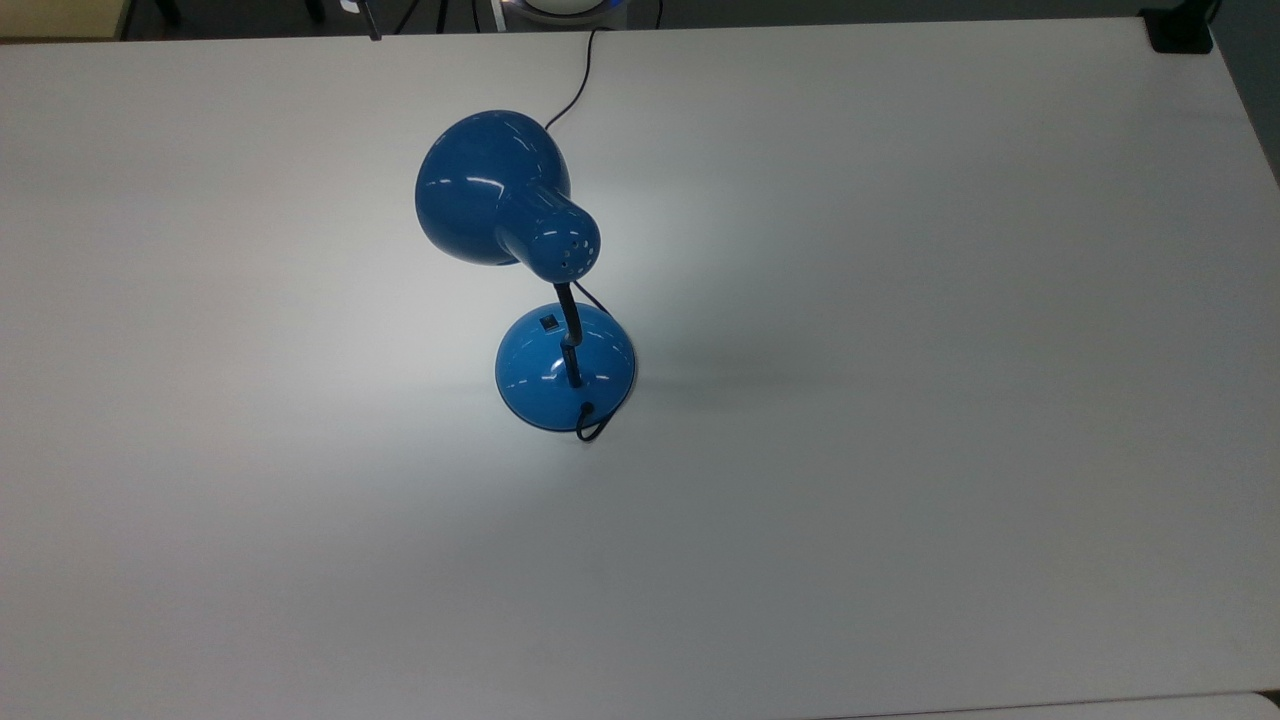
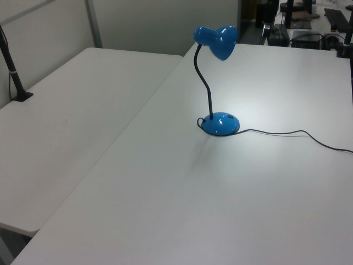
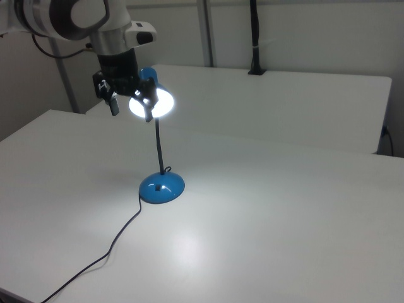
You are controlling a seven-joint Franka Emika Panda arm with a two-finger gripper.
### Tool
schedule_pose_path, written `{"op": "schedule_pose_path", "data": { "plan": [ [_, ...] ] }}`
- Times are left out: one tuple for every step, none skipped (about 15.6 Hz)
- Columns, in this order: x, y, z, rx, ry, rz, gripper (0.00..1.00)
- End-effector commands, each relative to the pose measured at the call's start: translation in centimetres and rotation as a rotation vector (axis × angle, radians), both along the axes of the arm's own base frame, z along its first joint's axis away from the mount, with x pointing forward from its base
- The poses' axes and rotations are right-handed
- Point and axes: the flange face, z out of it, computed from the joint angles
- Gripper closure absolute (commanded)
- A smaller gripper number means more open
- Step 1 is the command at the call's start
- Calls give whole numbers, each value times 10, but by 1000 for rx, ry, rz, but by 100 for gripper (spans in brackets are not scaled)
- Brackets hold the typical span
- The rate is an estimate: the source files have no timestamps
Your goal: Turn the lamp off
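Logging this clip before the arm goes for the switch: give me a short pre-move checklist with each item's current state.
1. Lamp lit, so the task is still to do: ok.
2. Switch on the base uncovered: ok.
3. End effector open and empty: ok.
4. End effector near the switch: not ok, it hangs well away from the lamp.
5. Cord clear of the switch: ok.

A plain white table (image 1: 900, 450) carries the lamp (image 1: 565, 368), whose round blue base sits near the middle in a bright pool of light. The lamp's black cord (image 2: 298, 134) trails across the tabletop toward the left view's right edge.
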Motion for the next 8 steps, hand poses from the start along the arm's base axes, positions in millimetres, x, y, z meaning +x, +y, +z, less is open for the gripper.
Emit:
{"op": "schedule_pose_path", "data": {
  "plan": [
    [-2, 3, 6, -8, -5, -17, 0],
    [-2, 2, 6, -8, -5, -20, 0],
    [-2, 3, 6, -8, -3, -18, 0],
    [-2, 2, 6, -8, -3, -20, 0],
    [-2, 2, 6, -8, -3, -20, 0],
    [-2, 2, 6, -8, -3, -20, 0],
    [-2, 2, 6, -7, -3, -21, 0],
    [-2, 3, 6, -7, -3, -25, 0]
  ]
}}
